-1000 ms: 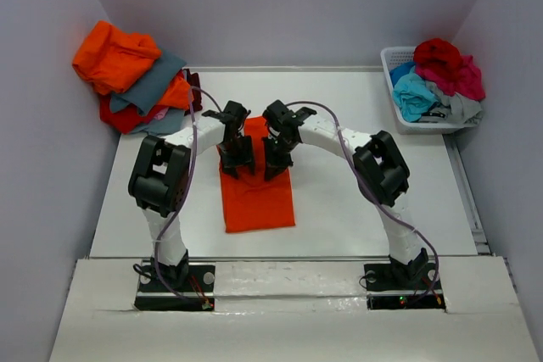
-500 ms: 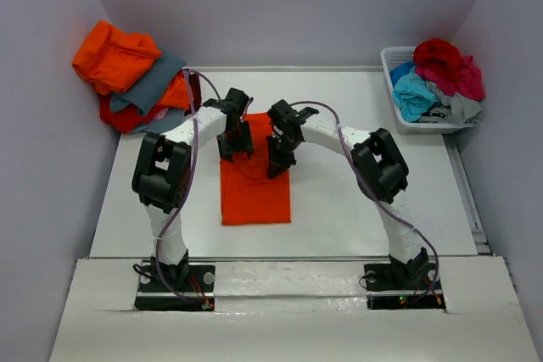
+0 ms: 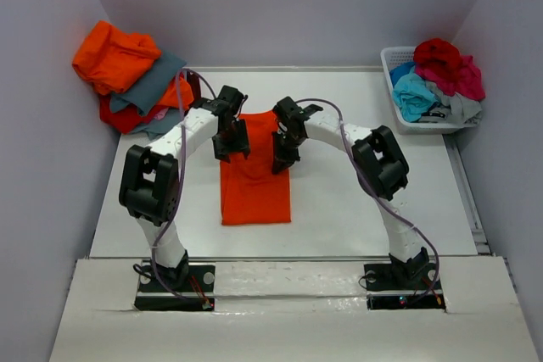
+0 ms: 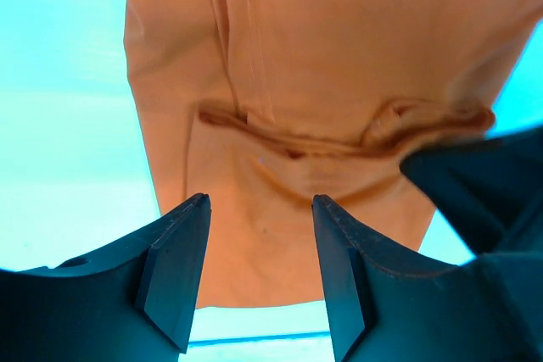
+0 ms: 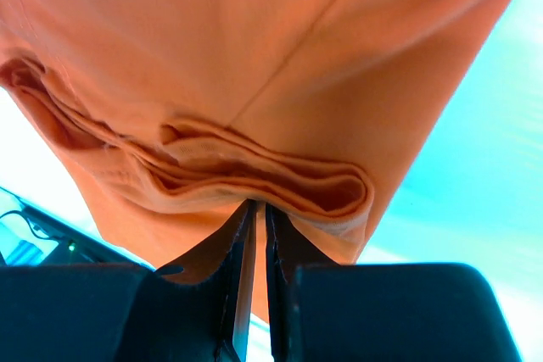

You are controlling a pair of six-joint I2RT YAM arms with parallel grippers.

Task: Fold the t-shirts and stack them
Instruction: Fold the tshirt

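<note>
**Both grippers carried farther from the bases over the folded shirt**

Top view: since a second ago, both wrists have been moved toward the far side of the table (image 3: 373, 201), and the near edge of the orange t-shirt (image 3: 254, 197) has been drawn slightly away from the bases. The shirt lies as a long folded strip in the table's middle. The left gripper (image 3: 231, 148) and right gripper (image 3: 282, 158) are set over its far half. A pile of t-shirts (image 3: 127, 74) is seen at the far left, and a white basket (image 3: 399, 61) of more shirts at the far right.

Left wrist view: the left gripper (image 4: 259, 269) is held over the orange t-shirt (image 4: 339, 57), its fingers (image 4: 174, 260) spread wide with nothing gripped.

Right wrist view: the right gripper (image 5: 254, 235) has its fingers (image 5: 288, 256) pressed almost together, the tips against a layered fold of the orange t-shirt (image 5: 212, 40). Whether cloth is caught cannot be told.
</note>
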